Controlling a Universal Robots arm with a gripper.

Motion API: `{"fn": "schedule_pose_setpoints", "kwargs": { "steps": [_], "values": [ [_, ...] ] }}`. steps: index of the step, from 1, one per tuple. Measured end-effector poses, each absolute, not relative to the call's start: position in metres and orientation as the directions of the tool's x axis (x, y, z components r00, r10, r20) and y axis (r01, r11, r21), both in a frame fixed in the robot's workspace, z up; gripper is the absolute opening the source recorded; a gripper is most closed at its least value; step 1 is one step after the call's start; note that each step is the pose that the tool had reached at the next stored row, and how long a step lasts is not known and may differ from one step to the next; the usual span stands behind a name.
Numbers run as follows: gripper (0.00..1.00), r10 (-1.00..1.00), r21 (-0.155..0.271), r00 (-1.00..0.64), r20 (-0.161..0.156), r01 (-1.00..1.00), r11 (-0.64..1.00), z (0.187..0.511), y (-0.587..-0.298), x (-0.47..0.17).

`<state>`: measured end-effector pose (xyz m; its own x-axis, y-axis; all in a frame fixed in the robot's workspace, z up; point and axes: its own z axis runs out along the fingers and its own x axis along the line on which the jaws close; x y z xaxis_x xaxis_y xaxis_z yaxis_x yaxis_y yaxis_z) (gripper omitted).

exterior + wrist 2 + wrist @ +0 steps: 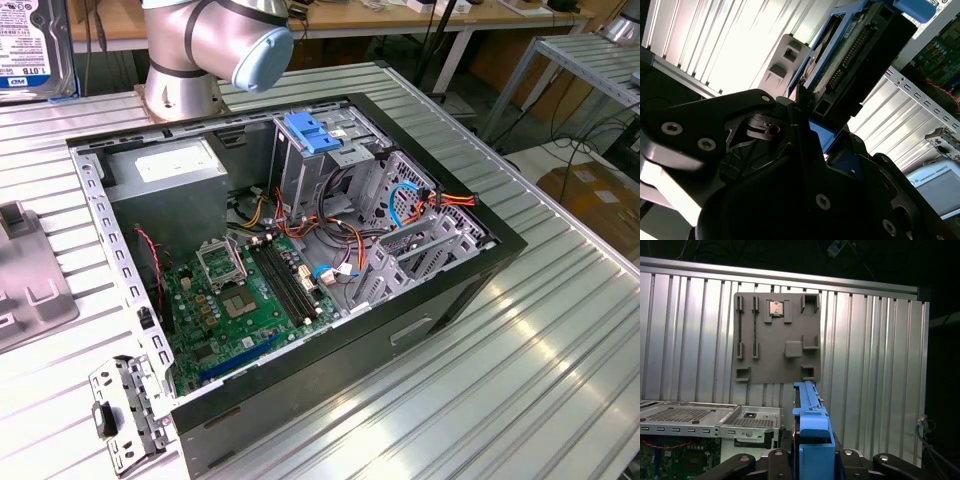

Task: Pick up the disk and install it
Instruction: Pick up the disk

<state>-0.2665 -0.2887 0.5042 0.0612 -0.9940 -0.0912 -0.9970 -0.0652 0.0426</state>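
The disk [33,45] hangs in the air at the exterior view's far upper left, its white label facing the camera, above the ribbed table. In both wrist views my gripper [812,452] is shut on the disk, a black finger on each side. In the first wrist view the disk shows edge-on as a blue side rail [810,415]. The second wrist view shows the gripper [815,117] below the disk's [855,55] connector edge and blue rails. The disk is held away from the open computer case [450,290], over the table beside it.
Inside the case are a grey power-supply box [170,170], a green motherboard [240,300], a drive cage with a blue latch handle [312,135] and loose cables. A grey fixture plate [777,337] lies on the table. A loose metal bracket [125,410] sits near the case corner. The arm's base [200,50] stands behind the case.
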Motion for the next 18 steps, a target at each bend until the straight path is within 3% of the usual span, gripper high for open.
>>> {"fn": "schedule_pose_setpoints", "kwargs": {
  "steps": [18],
  "values": [
    [0.37, -0.994, 0.043, 0.061, -0.091, -0.997, -0.065, 0.504, -0.292, -0.254]
  ]
}}
